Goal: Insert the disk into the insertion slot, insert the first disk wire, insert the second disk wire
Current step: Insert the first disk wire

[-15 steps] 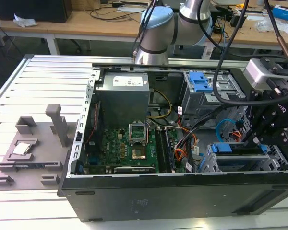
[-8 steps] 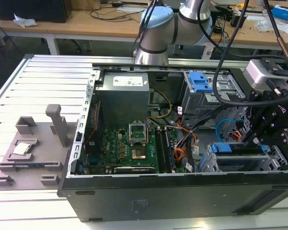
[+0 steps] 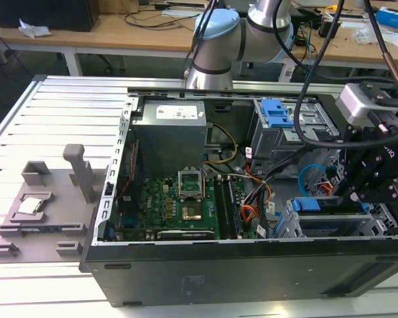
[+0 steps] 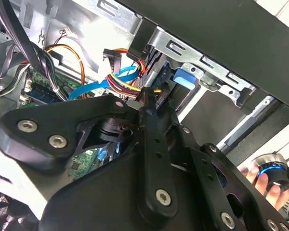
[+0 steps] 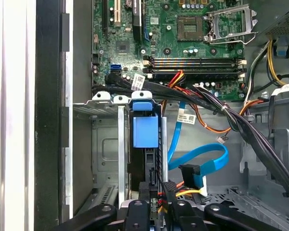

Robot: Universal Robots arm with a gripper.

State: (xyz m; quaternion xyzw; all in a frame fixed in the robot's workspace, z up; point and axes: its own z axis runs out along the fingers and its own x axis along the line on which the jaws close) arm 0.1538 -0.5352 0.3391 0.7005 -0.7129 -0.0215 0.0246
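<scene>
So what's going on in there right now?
A robot arm is working inside the open black computer case. The silver-grey disk in its bright blue plastic carrier sits in the grey perforated metal drive cage. The gripper is at the disk's end, by a black connector with red and yellow wires.

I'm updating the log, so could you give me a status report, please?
Gripper close to the disk, among the plugs. Disk sits in the insertion slot. Blue cable loops close beside it; black cable bundle runs past the slot.

Counter (image 3: 66, 112): ribbed pale metal. Bears open black computer case (image 3: 252, 278); grey fixture plate (image 3: 66, 212) alongside, exterior view's left.
</scene>
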